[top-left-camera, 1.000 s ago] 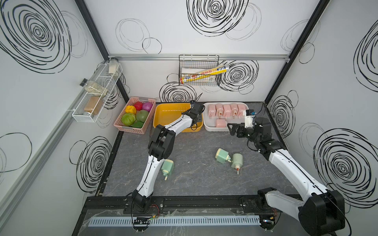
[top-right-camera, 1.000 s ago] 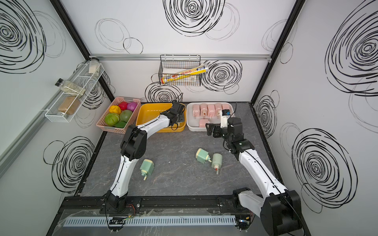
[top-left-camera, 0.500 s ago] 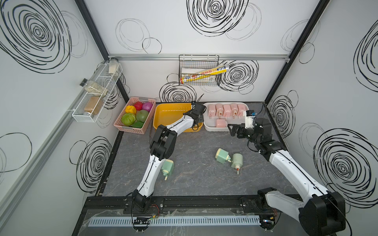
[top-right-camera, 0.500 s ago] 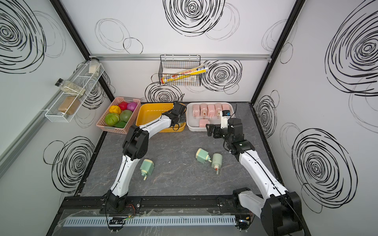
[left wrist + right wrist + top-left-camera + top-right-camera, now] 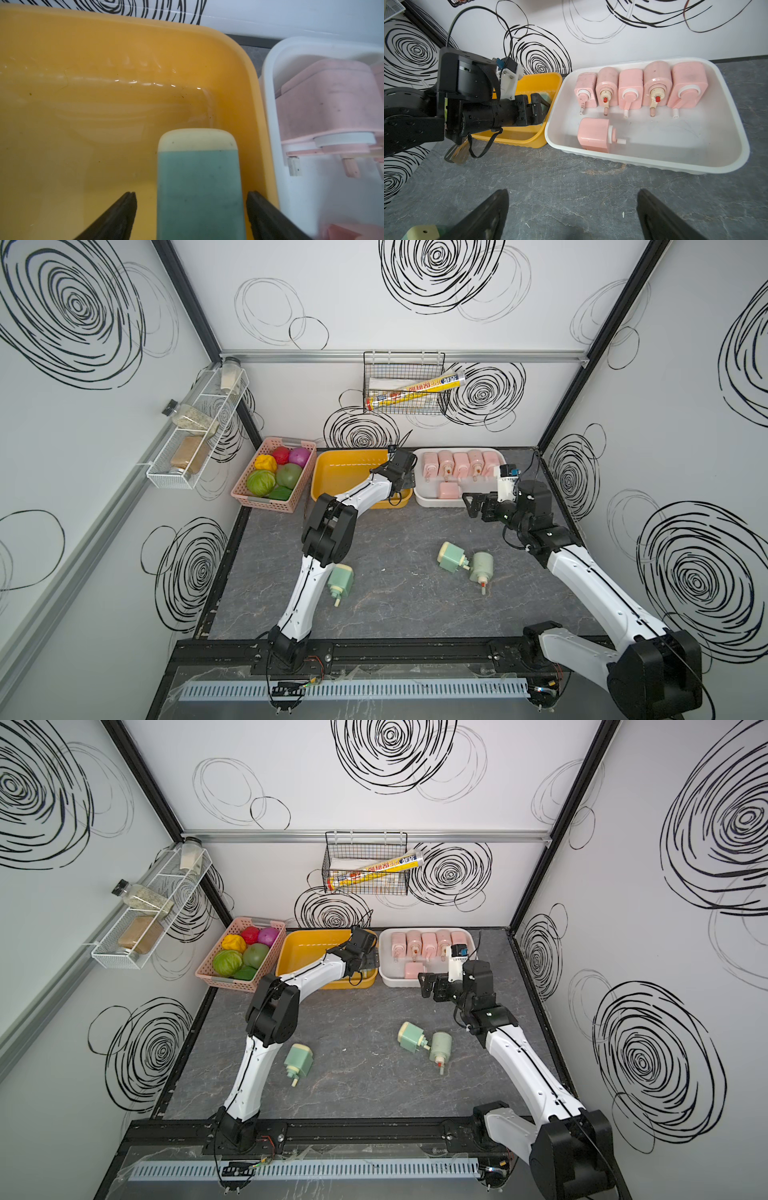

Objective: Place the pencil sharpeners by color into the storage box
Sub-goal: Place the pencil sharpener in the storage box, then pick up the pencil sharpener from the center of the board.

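My left gripper (image 5: 191, 195) reaches into the yellow storage box (image 5: 345, 472), jaws open. A mint green pencil sharpener (image 5: 199, 187) with a cream end lies between its fingers, with a gap on each side. Several pink sharpeners (image 5: 630, 89) fill the white storage box (image 5: 737, 133) beside it, also seen in a top view (image 5: 457, 462). Three green sharpeners lie on the dark table in both top views: two together (image 5: 451, 556) (image 5: 482, 566) and one by the left arm (image 5: 340, 578). My right gripper (image 5: 573, 193) hovers open and empty over the table in front of the white box.
A pink basket (image 5: 266, 504) of toy vegetables stands left of the yellow box. A wire basket (image 5: 403, 385) with a tube hangs on the back wall. A wire shelf (image 5: 195, 435) with jars hangs on the left wall. The arms' rail (image 5: 374, 651) runs along the front.
My left gripper has opened inside the yellow box and let go of the green sharpener. The right arm has not moved.
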`<state>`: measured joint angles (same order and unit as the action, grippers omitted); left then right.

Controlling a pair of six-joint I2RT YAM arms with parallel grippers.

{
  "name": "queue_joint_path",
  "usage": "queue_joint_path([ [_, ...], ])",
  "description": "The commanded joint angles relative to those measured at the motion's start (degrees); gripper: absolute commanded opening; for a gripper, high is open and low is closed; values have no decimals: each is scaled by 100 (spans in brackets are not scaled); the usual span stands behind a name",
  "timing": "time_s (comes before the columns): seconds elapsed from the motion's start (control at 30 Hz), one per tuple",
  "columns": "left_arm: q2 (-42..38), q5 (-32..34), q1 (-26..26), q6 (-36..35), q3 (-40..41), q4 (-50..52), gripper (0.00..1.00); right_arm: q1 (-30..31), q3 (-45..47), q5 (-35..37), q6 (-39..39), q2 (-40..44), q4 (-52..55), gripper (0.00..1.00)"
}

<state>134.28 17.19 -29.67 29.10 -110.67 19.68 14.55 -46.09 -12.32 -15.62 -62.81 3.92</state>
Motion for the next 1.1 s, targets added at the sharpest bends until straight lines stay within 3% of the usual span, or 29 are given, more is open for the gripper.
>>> queue_joint_path([
  [0.0,-616,-198,-12,-168,192,-246,99,40,99,-225,59,111,-128,100],
  [0.2,-1560,-291,-26,-166,1154,-646,99,130,205,-486,43,139,-391,100],
  [0.37,-2819,-348,-72,-77,2547,-1101,99,297,173,-509,-91,115,-476,100],
  [0.5,-3682,5,-194,-76,3318,-928,99,371,217,-464,-216,71,-690,100],
  [0.63,-4524,66,-243,131,4193,-855,99,438,267,-1017,-129,-57,-1017,100],
  [0.9,-5696,368,-193,740,5291,-241,99,1609,111,-1154,926,-473,-1063,100],
  [1.07,-6418,367,-39,1142,6125,-73,99,2430,132,-628,1134,-786,-1142,100],
])
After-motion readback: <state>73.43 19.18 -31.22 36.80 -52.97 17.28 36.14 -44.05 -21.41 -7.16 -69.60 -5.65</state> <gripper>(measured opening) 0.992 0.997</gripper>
